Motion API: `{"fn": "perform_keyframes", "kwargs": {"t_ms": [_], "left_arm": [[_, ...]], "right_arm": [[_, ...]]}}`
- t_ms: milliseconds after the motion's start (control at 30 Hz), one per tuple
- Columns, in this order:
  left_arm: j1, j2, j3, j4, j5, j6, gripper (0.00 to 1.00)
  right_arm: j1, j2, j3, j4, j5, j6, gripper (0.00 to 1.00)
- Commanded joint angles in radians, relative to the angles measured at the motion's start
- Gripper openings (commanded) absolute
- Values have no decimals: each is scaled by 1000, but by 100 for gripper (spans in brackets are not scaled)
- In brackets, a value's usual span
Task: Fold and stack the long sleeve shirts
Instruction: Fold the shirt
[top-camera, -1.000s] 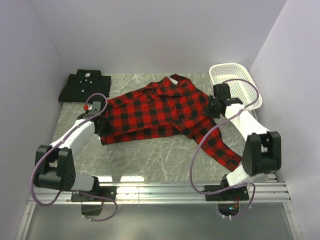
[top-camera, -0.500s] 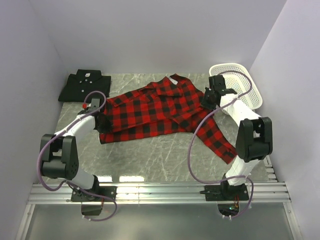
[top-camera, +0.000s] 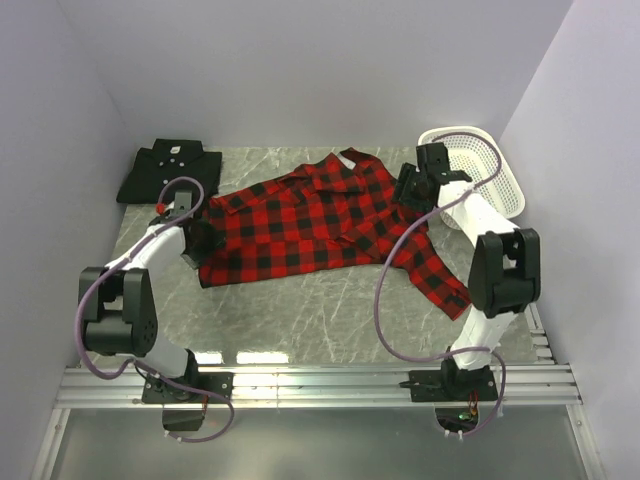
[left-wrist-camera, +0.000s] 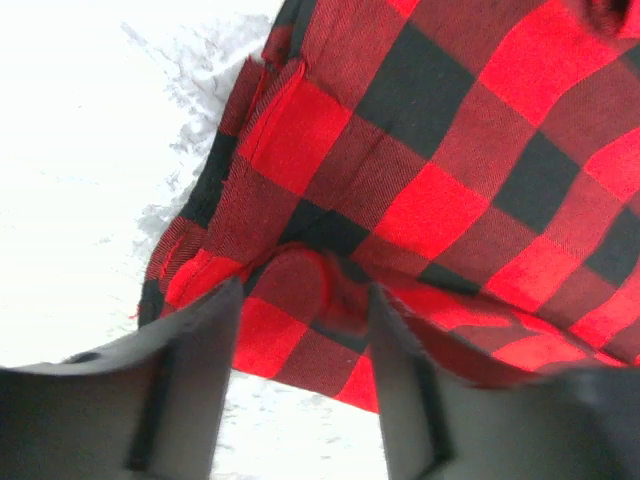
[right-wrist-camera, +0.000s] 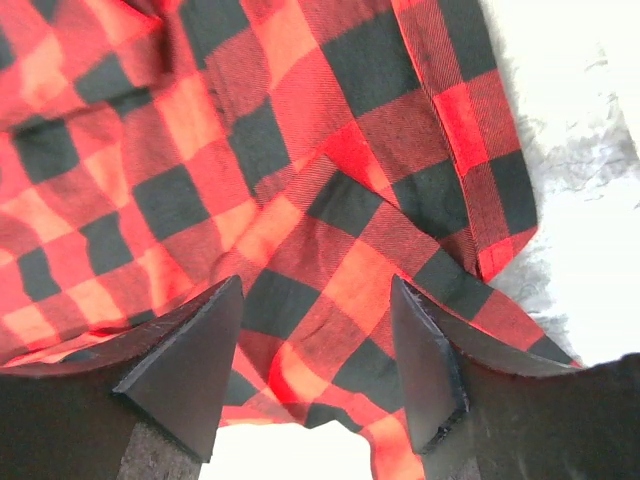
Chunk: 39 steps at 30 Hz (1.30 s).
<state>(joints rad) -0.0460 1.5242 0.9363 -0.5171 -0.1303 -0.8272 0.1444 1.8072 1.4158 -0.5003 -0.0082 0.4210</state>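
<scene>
Two releases within the last second. Left hand (top-camera: 198, 238) at the 9 o'clock edge of the red-and-black plaid shirt (top-camera: 320, 220): pinched on the cloth a moment ago, now spread apart. Same at the right hand (top-camera: 408, 187), by the 3 o'clock shoulder, just beside the white mesh basket (top-camera: 497, 165).

From the left wrist view: jaws parted around a raised ridge of plaid, not clamping it. From the right wrist view: jaws wide over loose, rumpled cloth, holding nothing.

Carried toward 12 o'clock before letting go, and dragged the garment along. Trailing sleeve now drawn in, reaching less far toward 5 o'clock.

Plaid shirt spread across the middle of the surface (top-camera: 320, 315), collar toward 12 o'clock, not yet folded. Black collared shirt (top-camera: 170, 172) folded at 10 o'clock, apart from the plaid.

Reads as a straightening pull just completed. Probably next: fresh holds on sleeve or hem to start the folds, then stacking with the black one.
</scene>
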Motion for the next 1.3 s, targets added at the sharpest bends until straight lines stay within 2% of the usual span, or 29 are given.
{"fn": "perform_keyframes", "kwargs": {"t_ms": [0, 67, 167, 300, 400, 567, 733, 833, 967, 1267], "left_arm": [[9, -78, 56, -20, -31, 20, 67], [9, -131, 62, -30, -40, 34, 81], [8, -215, 45, -49, -52, 43, 88], [-32, -298, -10, -24, -19, 45, 84], [-98, -279, -37, 31, 30, 25, 77], [-216, -158, -14, 150, 81, -18, 70], [-213, -18, -17, 154, 64, -82, 64], [-169, 8, -77, 166, 77, -127, 63], [-51, -1, -184, 206, 121, -180, 63], [76, -53, -338, 229, 181, -230, 62]], "right_arm": [[12, -153, -23, 28, -16, -11, 68], [21, -208, -76, 32, -36, -10, 68], [49, -285, -176, 71, -79, 15, 68], [122, -351, -314, 224, -242, 91, 68], [219, -342, -389, 398, -340, 151, 67], [349, -197, -425, 705, -465, 314, 66], [419, 5, -370, 839, -568, 384, 66], [426, 81, -393, 919, -615, 423, 65], [417, 129, -425, 902, -612, 394, 65], [244, 63, -578, 889, -579, 358, 64]]}}
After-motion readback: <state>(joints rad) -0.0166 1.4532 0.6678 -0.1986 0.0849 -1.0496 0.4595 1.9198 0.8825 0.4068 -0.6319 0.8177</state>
